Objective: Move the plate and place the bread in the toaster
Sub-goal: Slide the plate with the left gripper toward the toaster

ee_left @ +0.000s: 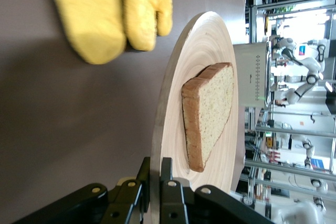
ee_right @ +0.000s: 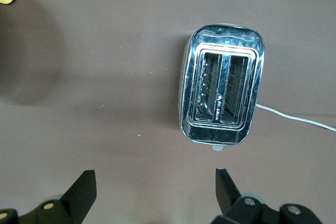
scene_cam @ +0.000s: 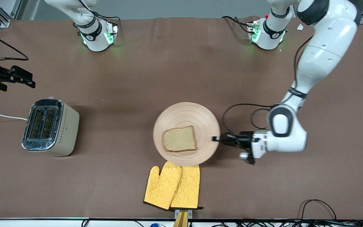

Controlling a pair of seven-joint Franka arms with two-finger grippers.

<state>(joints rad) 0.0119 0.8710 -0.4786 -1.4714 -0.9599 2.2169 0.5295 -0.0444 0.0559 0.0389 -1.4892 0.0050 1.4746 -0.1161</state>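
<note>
The wooden plate (scene_cam: 186,108) is held up over mid-table with the bread (scene_cam: 179,139) flat on it. My left gripper (scene_cam: 216,138) is shut on the plate's rim at the left arm's end, one finger above and one below. The left wrist view shows the plate (ee_left: 176,93), the bread (ee_left: 210,114) and my gripper (ee_left: 156,174) pinching the rim. The toaster (scene_cam: 50,126) stands toward the right arm's end, both slots empty. My right gripper (scene_cam: 19,77) is open and empty, above the table beside the toaster. The right wrist view shows the toaster (ee_right: 223,98) past the spread gripper (ee_right: 156,184).
A pair of yellow oven mitts (scene_cam: 173,187) lies nearer the front camera than the plate, its tips under the plate's rim; it also shows in the left wrist view (ee_left: 105,9). The toaster's white cord (scene_cam: 2,116) runs off the table's end.
</note>
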